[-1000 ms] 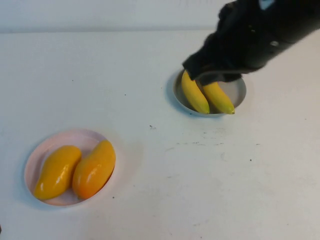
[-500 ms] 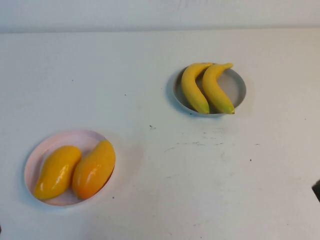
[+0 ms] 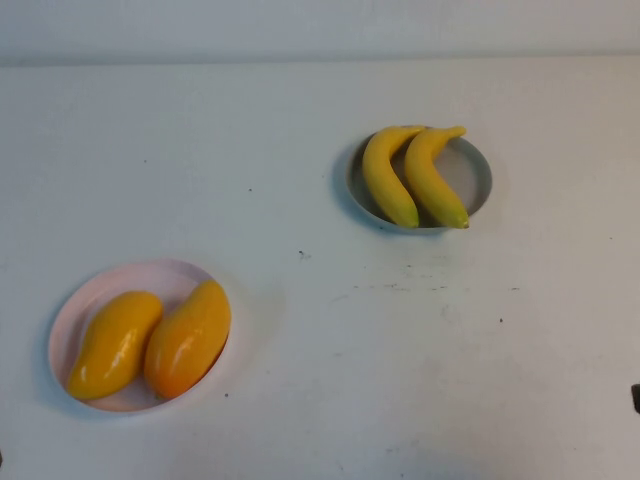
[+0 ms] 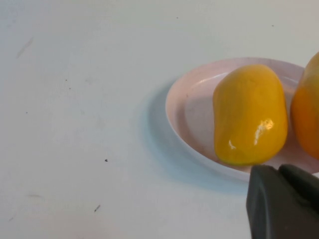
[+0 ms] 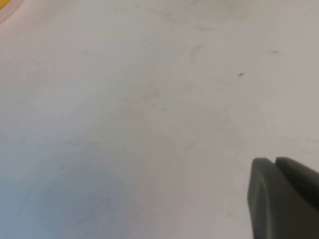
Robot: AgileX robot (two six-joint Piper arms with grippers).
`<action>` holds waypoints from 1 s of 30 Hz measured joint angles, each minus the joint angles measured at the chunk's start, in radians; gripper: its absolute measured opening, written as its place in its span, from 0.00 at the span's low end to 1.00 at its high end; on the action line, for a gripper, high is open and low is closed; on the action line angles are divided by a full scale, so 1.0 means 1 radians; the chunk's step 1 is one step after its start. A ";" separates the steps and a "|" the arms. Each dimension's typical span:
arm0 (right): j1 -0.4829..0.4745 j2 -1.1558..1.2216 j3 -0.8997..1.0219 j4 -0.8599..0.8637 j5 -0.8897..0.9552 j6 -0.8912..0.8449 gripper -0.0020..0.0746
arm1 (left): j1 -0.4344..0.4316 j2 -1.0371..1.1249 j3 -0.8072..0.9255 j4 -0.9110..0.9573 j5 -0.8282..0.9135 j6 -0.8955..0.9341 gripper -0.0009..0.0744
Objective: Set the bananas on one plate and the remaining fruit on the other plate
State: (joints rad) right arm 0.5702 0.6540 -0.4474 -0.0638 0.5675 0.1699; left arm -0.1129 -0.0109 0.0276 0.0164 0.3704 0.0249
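Two bananas (image 3: pixel 385 180) (image 3: pixel 430 178) lie side by side on the grey-blue plate (image 3: pixel 473 180) at the back right. The yellow mango (image 3: pixel 115 343) and the orange-blushed mango (image 3: pixel 190 337) lie on the pale pink plate (image 3: pixel 150 278) at the front left. In the left wrist view my left gripper (image 4: pixel 279 172) is shut and empty, just short of the pink plate's rim (image 4: pixel 192 109), close to the yellow mango (image 4: pixel 249 114). My right gripper (image 5: pixel 274 162) is shut and empty over bare table; only a dark sliver of it (image 3: pixel 636 397) shows at the high view's right edge.
The white table (image 3: pixel 330 330) stretches between the two plates, with small dark specks and faint scuffs. Its far edge runs along the top of the high view. A corner of the pink plate (image 5: pixel 7 12) shows in the right wrist view.
My right arm, over the grey-blue plate a second ago, has pulled back to the front right edge. Both bananas stay on the plate. The mangoes have not moved.
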 joint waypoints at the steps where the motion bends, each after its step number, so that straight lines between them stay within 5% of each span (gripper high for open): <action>1: -0.036 -0.030 0.038 0.000 -0.047 -0.019 0.01 | 0.000 0.000 0.000 0.000 0.000 0.000 0.01; 14: -0.522 -0.533 0.419 0.024 -0.324 -0.062 0.01 | 0.000 0.000 0.000 0.000 0.000 0.000 0.01; 30: -0.545 -0.662 0.472 0.080 -0.333 -0.062 0.01 | 0.000 0.000 0.000 0.000 0.000 0.000 0.01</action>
State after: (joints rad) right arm 0.0250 -0.0076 0.0243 0.0163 0.2347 0.1082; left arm -0.1129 -0.0109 0.0276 0.0164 0.3704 0.0249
